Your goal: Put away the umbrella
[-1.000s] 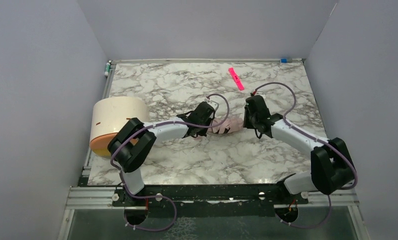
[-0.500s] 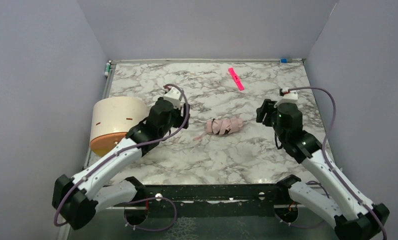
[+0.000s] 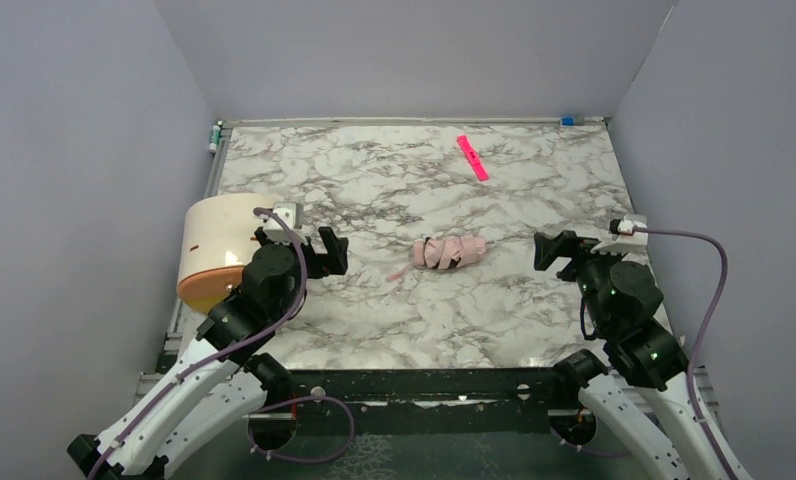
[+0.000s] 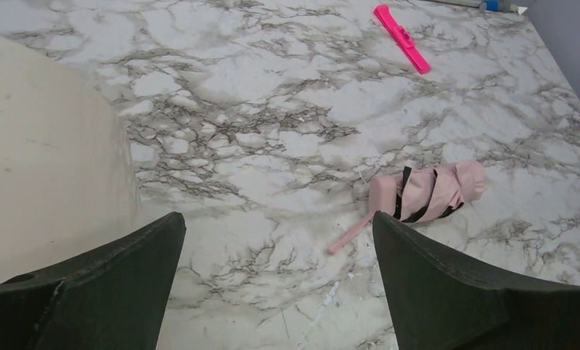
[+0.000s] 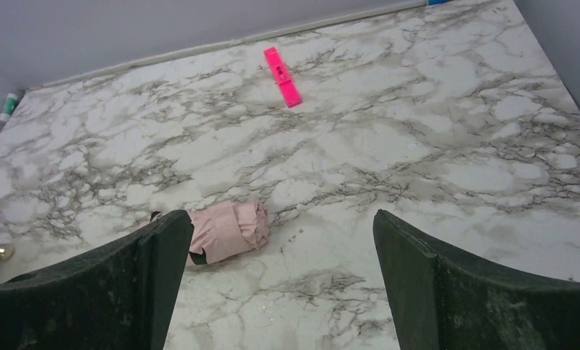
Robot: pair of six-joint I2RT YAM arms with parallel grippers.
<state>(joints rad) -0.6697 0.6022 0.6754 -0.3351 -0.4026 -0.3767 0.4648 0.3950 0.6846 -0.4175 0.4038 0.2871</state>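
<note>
The glossy white desk (image 3: 394,180), veined in grey like marble, is flat and hard and carries everything. At its left edge a smooth cream cylinder with an orange end (image 3: 219,240) lies on its side, possibly the holder meant for the umbrella. The left tool (image 4: 276,219), beside that cylinder, and the right tool (image 5: 281,219), by the right edge, gape wide and grip nothing. Mid-desk, well apart from both, rests the soft pale pink folding umbrella (image 3: 448,251), rolled tight and wrapped, probably ready to lift. A rigid bright pink flat strip (image 3: 472,157) lies near the far edge.

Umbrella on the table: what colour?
Pale pink fabric folded umbrella with black streaks; best in left wrist view.
</note>
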